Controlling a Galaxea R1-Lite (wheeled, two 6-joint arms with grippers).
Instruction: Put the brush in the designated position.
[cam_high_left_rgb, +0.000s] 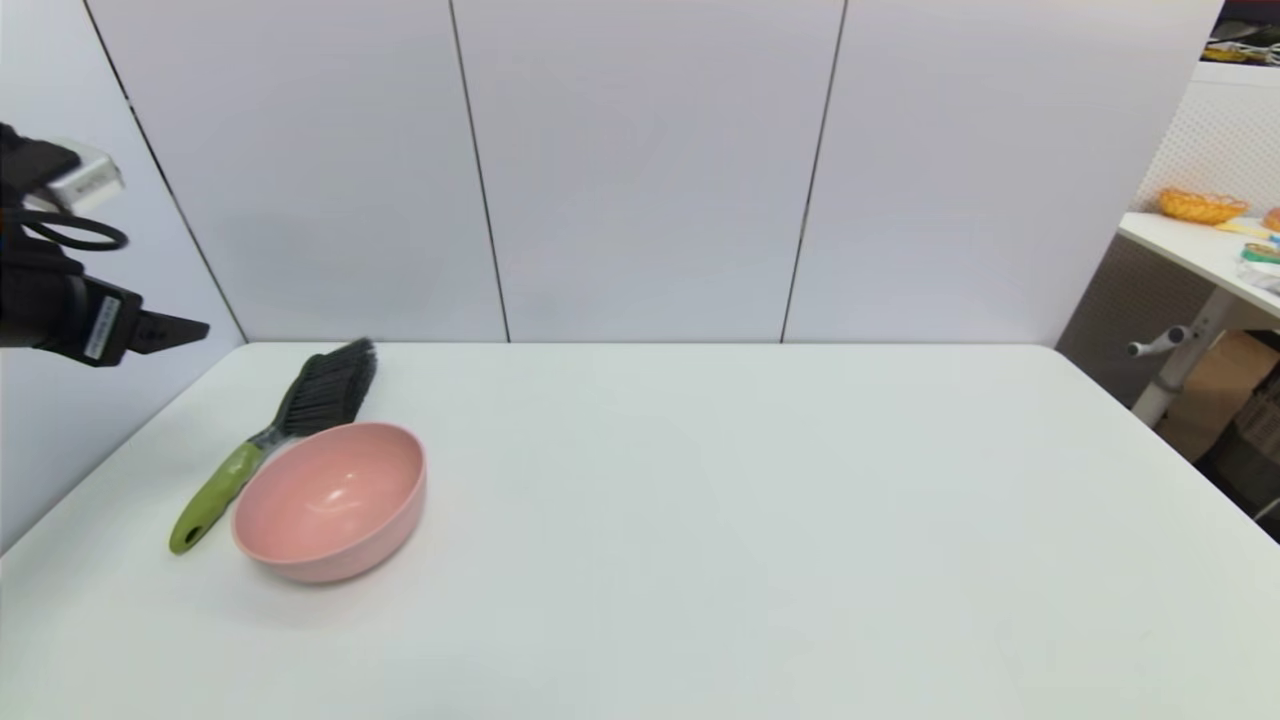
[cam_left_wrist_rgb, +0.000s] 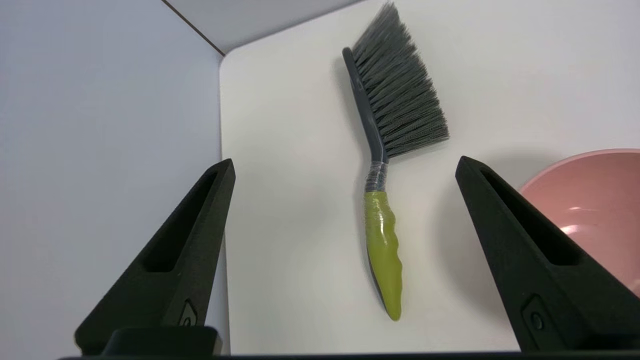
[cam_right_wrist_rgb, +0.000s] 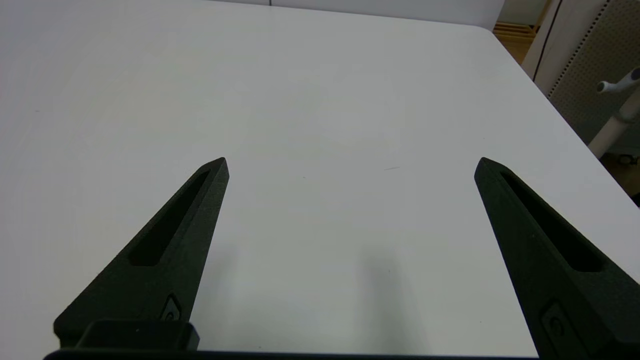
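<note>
Nearest to my head camera sits a pink bowl (cam_high_left_rgb: 330, 500), upright on the white counter (cam_high_left_rgb: 750, 520) toward my left side. Just beside it, on its left and far side, lies the brush (cam_high_left_rgb: 275, 440): its lime-green handle (cam_high_left_rgb: 215, 498) points back toward me and its black bristles (cam_high_left_rgb: 330, 385) angle away toward the counter's far left corner, close to the wall panels (cam_high_left_rgb: 640, 170). Whether the brush touches the bowl I cannot tell.

My left gripper (cam_left_wrist_rgb: 345, 167) hangs in the air above the counter's left edge, clear of the surface, its jaws spread wide and grasping nothing. From that wrist the brush lies flat on the counter between my two black fingers (cam_left_wrist_rgb: 185, 240), well below them, with the bowl's rim (cam_left_wrist_rgb: 590, 190) off to one side.

My right gripper (cam_right_wrist_rgb: 350, 165) hovers over bare counter on my right side, well apart from brush and bowl, its jaws also released and empty. A second table (cam_high_left_rgb: 1200, 250) with an orange basket (cam_high_left_rgb: 1198, 206) stands beyond the counter's right corner.
</note>
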